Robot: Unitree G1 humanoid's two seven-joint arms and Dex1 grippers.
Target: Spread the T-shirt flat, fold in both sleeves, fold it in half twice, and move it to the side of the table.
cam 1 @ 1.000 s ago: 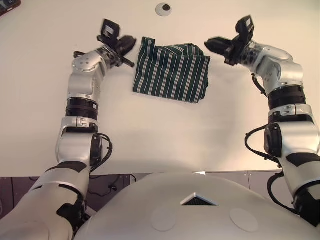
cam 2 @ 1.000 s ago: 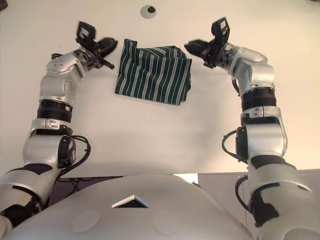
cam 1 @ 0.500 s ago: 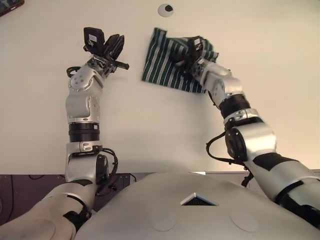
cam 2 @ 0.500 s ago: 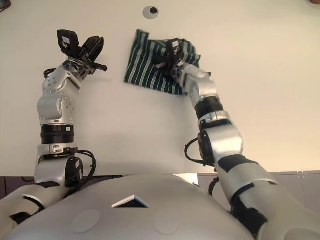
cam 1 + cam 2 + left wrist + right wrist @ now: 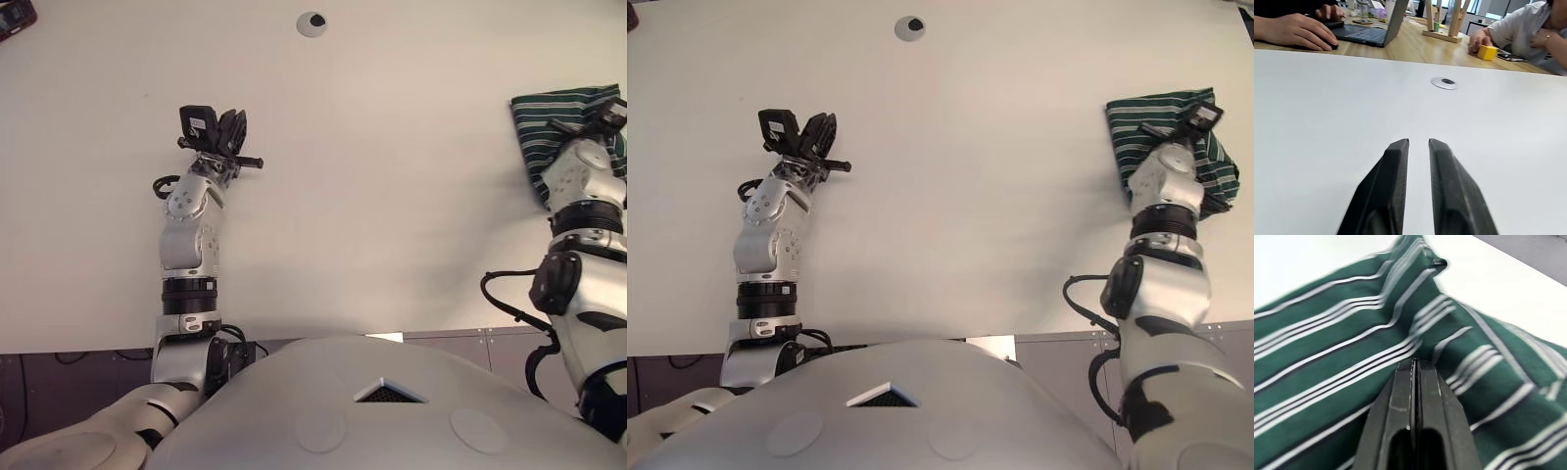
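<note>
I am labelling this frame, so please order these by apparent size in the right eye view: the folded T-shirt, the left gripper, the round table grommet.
1. T-shirt: largest, even though it is partly covered.
2. left gripper: clearly smaller; it may be nearer the camera.
3. grommet: smallest by far.

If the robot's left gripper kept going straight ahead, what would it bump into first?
Probably nothing near: bare white table lies ahead of the left gripper, then maybe the round silver grommet.

Nothing legible. A small white label (image 5: pixel 196 121) on the black block (image 5: pixel 208 137) beside the left gripper (image 5: pixel 1419 142) is too small to read.
</note>
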